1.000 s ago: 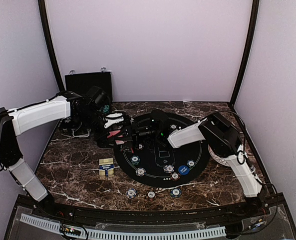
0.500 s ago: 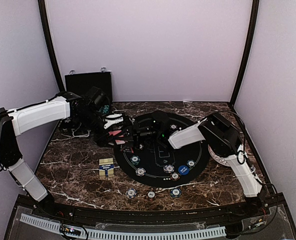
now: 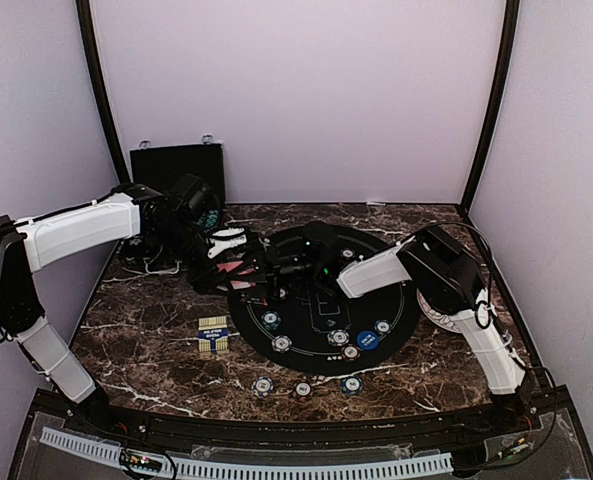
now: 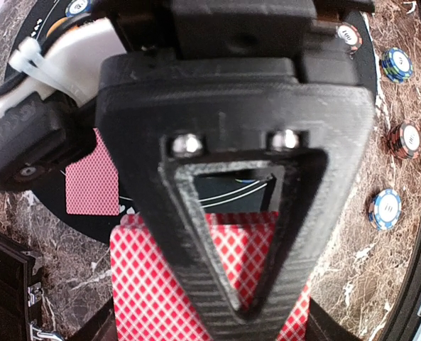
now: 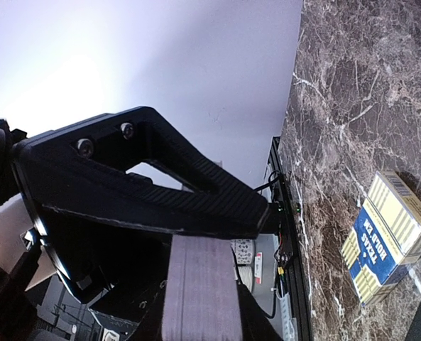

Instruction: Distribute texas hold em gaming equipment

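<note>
Since a sec ago the left gripper (image 3: 226, 278) has pinched shut, and the right wrist crept a hair toward it. Otherwise nothing on the table budged. The left one is now clamped on a bunch of red-backed cards (image 4: 160, 284), held low over the far-left edge of the round black mat (image 3: 311, 325). In the wrist cam you can see the diamond pattern thru the cutout in the finger. The right gripper (image 3: 294, 265) is nose to nose w/ it. Its own cam only shows one finger and a greyish slab under it, so can't tell if it's apart or together tbh. One loose card (image 4: 91, 181) lies face down on the mat just beside the left tool. Around them there are chips (image 3: 281, 343) and a blue button disc (image 3: 367, 340) on the near half of the mat, plus 3 more chips in a row on the marble table (image 3: 146, 330) nearer the bases. The card box (image 3: 213, 333) sits just off the mat's left edge. Its blue band looks like "TEXAS HOLD EM", w/ the rest too small to read. The black case (image 3: 176, 165) leans at the back-left wall. The white plate (image 3: 434, 318) is on the right, mostly hidden behind the right arm. The two wrists crowd the same spot, so the cards are hard to see from above.
</note>
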### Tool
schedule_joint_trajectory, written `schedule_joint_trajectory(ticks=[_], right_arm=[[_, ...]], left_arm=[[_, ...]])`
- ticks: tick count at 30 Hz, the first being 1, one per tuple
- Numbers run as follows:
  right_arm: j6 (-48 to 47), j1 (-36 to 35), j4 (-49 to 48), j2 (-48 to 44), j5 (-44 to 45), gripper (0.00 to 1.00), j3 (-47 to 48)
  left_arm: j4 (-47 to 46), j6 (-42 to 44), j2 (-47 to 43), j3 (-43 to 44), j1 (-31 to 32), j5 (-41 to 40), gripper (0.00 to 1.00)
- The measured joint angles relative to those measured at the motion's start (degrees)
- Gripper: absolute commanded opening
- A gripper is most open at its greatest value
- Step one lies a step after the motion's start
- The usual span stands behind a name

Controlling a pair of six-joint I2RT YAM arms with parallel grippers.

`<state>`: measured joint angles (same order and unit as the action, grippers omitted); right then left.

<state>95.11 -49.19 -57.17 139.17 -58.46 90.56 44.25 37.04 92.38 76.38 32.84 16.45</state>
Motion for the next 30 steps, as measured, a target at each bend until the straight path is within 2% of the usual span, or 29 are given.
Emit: schedule_joint_trajectory(ticks=[6,11,20,30], right_arm=[[-3.6,0.2,4.2,-0.2,0.2,0.51,0.0],[-8.1,0.4,11.0,-1.7,1.0,0.57,0.0],[-16.9,0.6,24.1,-4.2,3.1,0.57,1.9],[-18.7,0.6,28.6,-4.2,4.1,0.51,4.5]], left_arm=[[0.1,0.2,-0.1,0.0,0.0,0.1,0.16],[0.1,0.2,-0.1,0.0,-0.1,0.3,0.13],[0.2,0.4,-0.1,0.0,-0.1,0.7,0.12],[0.2,0.8,-0.1,0.0,-0.2,1.2,0.11]])
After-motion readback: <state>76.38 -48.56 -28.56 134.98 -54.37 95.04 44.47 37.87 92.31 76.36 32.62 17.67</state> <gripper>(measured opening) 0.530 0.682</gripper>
